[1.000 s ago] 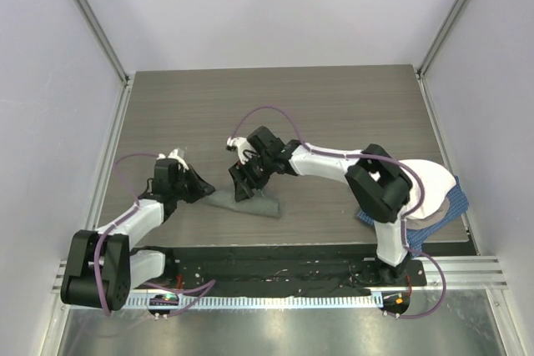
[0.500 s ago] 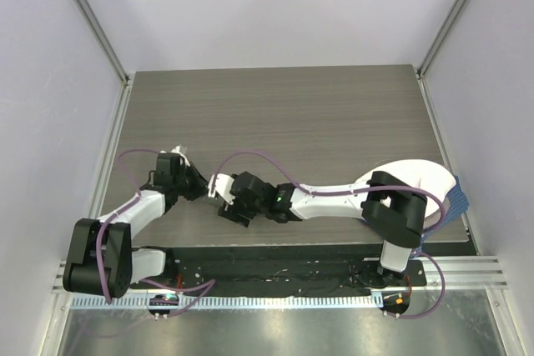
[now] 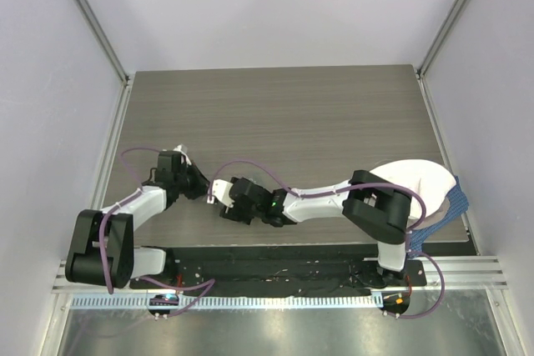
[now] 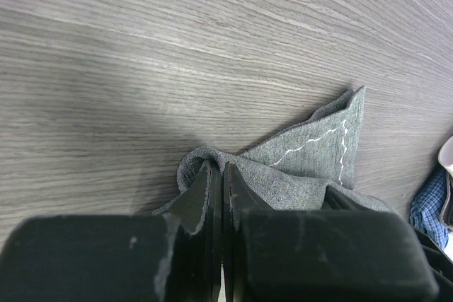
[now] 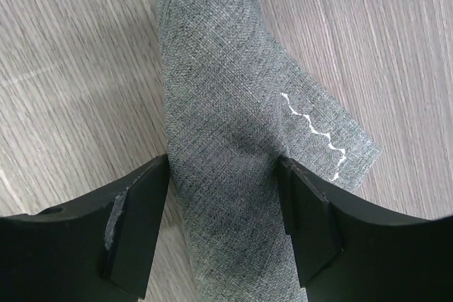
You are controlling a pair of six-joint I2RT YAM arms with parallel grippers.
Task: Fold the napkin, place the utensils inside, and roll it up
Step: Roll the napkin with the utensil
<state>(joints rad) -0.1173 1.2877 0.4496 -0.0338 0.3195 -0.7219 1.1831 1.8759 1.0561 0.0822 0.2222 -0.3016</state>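
Note:
The grey-green napkin lies on the wood table as a narrow folded strip with a pale zigzag stitch line near one end. My right gripper is open and straddles the strip, one finger at each side. My left gripper is shut on the strip's other end, where the napkin bunches around its tips. In the top view the left gripper and right gripper sit close together at the front left, and the right arm covers most of the napkin. The utensils are out of view.
A cream-white cloth lies over a blue checked cloth at the table's right edge. The blue checked cloth also shows in the left wrist view. White walls enclose the table on three sides, and a black rail runs along the near edge.
The right gripper has turned nearly in place over the napkin strip next to the left gripper. The left gripper has stayed in place, still shut.

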